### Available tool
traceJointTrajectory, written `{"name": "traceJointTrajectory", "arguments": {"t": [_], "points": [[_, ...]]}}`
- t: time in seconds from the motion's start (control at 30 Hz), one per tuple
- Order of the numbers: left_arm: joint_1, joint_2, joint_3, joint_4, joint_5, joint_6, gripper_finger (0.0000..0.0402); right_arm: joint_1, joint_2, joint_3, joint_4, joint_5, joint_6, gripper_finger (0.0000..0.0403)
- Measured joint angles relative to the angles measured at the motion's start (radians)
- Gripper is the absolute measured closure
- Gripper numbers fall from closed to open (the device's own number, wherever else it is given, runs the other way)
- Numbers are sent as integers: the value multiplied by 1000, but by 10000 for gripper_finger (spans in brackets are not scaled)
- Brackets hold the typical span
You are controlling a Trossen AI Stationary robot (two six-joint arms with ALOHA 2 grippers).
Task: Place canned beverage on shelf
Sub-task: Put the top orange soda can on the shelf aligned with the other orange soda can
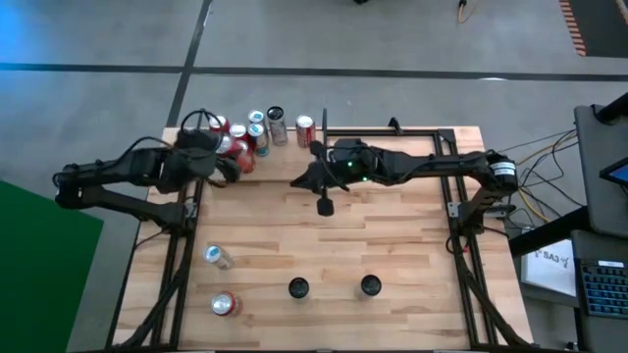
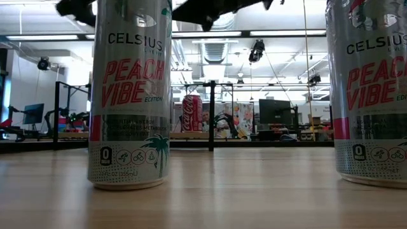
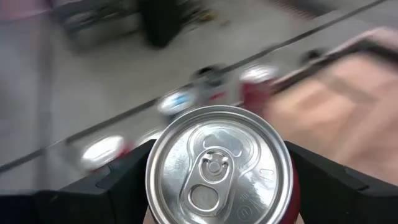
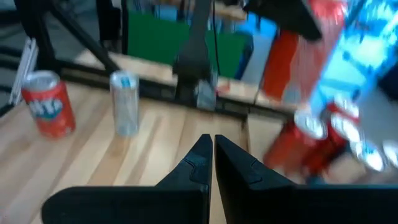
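Red can (image 3: 219,167): held top-up in the left tool (image 1: 228,165), one dark finger (image 3: 118,180) on each side of its body; silver lid and pull tab face the left wrist camera. In the high view it sits over the far-left corner of the surface (image 1: 392,250), right beside the cluster of cans there.

Shelf (image 1: 412,130): light wood board with thin black rods along its edges, one black upright rod (image 1: 324,120) at the far edge.

Can cluster (image 1: 257,129): several upright cans, red ones and silver-blue ones, packed together at the far-left end of the shelf; a single red can (image 1: 305,130) stands at the right end of the group, just beside the upright rod.

Right tool (image 1: 325,205): fingers pressed together, holding nothing, hanging over the middle of the surface, well apart from the cluster.

Near edge of the surface: two tall silver cans (image 2: 130,95) (image 2: 369,95) marked "Celsius Peach Vibe", upright, close to the low camera.

Near-left corner: a silver can (image 1: 218,257) standing upright and a red can (image 1: 225,305) near it.
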Motion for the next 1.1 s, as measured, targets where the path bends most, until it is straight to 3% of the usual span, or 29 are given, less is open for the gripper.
{"name": "traceJointTrajectory", "arguments": {"t": [0.2,0.4,0.53,0.87,1.0,1.1], "points": [[-96,-6,-59,241,48,135,105,-6,62,-30,198,4,-29,394],[-148,18,-73,270,47,125,105,-7,86,5,230,148,37,371],[-151,37,-73,312,46,138,103,-7,97,8,218,157,102,307],[-151,60,-73,406,43,180,99,-7,101,10,229,159,225,88],[-151,60,-73,471,44,203,98,-7,106,10,221,158,215,42],[-151,60,-73,495,44,213,98,-7,105,10,228,158,209,32]]}}
